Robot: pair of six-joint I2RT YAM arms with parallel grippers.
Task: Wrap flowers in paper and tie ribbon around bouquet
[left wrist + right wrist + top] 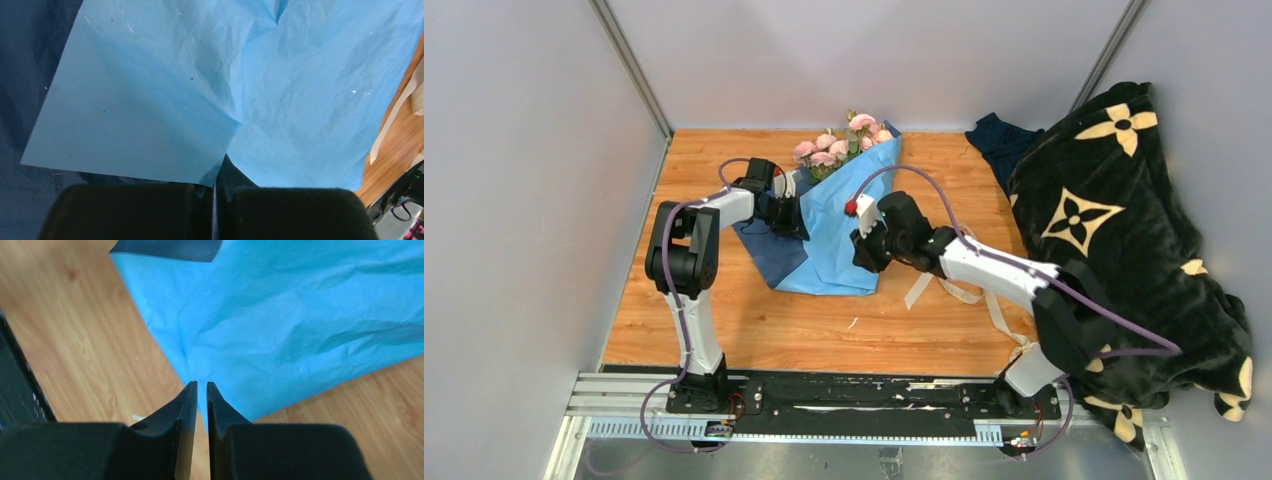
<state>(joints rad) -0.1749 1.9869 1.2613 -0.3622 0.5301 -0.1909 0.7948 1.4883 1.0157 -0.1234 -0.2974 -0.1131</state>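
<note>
The flowers [834, 145], pale pink roses with green leaves, stick out of the top of the light blue paper [844, 230] folded over them at the table's back centre. A darker blue flap [774, 255] shows at the paper's left. My left gripper [791, 217] is at the paper's left edge, shut on a fold of the paper [150, 100], as the left wrist view [216, 187] shows. My right gripper [864, 252] is at the paper's lower right. Its jaws [202, 385] stand a narrow gap apart around the paper's corner [280, 315]. The cream ribbon [969, 290] lies limp under the right arm.
A black blanket with cream flower patterns [1124, 230] is heaped along the right side. A dark blue cloth [999, 140] lies behind it. Grey walls close the left and back. The arms' black mounting rail [854, 400] runs along the near edge.
</note>
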